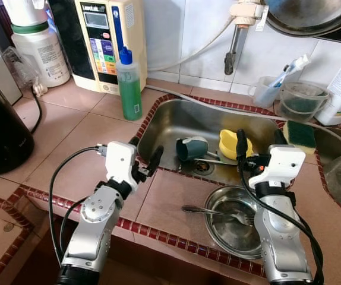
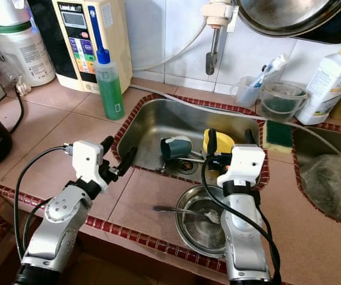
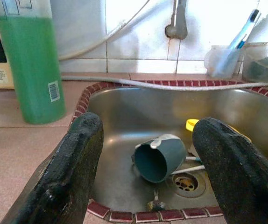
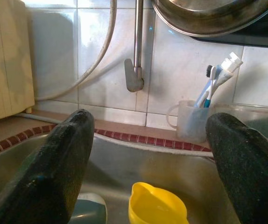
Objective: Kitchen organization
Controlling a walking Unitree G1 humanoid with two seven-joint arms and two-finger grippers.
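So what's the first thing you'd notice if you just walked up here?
Two silver arms reach out over a small steel sink, the left gripper and right gripper both with jaws open. In the sink lie a tipped teal cup and a yellow cup. A tall green soap bottle stands on the counter behind.

Two silver metal arms with round joint housings and small dark screws. White boxy wrist blocks. Black cables looping along each forearm. Left gripper [image 1: 146,155] and right gripper [image 1: 259,140]: long black fingers [image 3: 73,172], matte and rough-textured.
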